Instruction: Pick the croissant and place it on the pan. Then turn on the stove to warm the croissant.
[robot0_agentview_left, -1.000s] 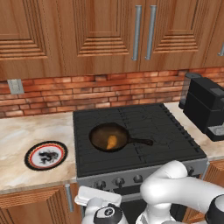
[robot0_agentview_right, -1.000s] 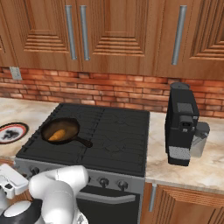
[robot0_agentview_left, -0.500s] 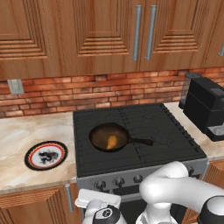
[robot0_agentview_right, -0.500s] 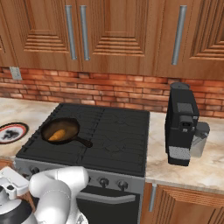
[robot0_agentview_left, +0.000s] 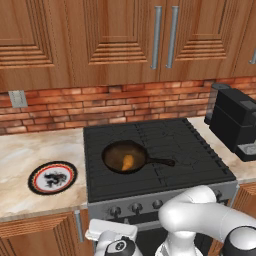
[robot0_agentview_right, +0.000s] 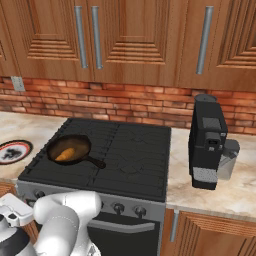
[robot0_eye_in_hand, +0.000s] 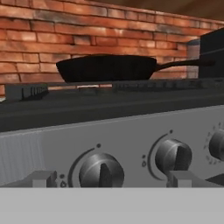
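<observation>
Brick backsplash and wooden cabinets stand behind the stove (robot0_agentview_left: 155, 150), which is set into the pale stone table (robot0_agentview_left: 35, 155). Low in front of the stove's silver panel, the end effector (robot0_eye_in_hand: 111, 179) is spread wide and released, grasping nothing, its fingertips (robot0_eye_in_hand: 41, 178) either side of the left knob (robot0_eye_in_hand: 100, 171). On the stove's front-left grate sits the pan (robot0_agentview_left: 125, 156), and the croissant (robot0_agentview_left: 128, 162) lies inside it. Left of the stove rests a red-rimmed plate (robot0_agentview_left: 52, 177); right of it, a coffee machine (robot0_agentview_right: 207, 142).
</observation>
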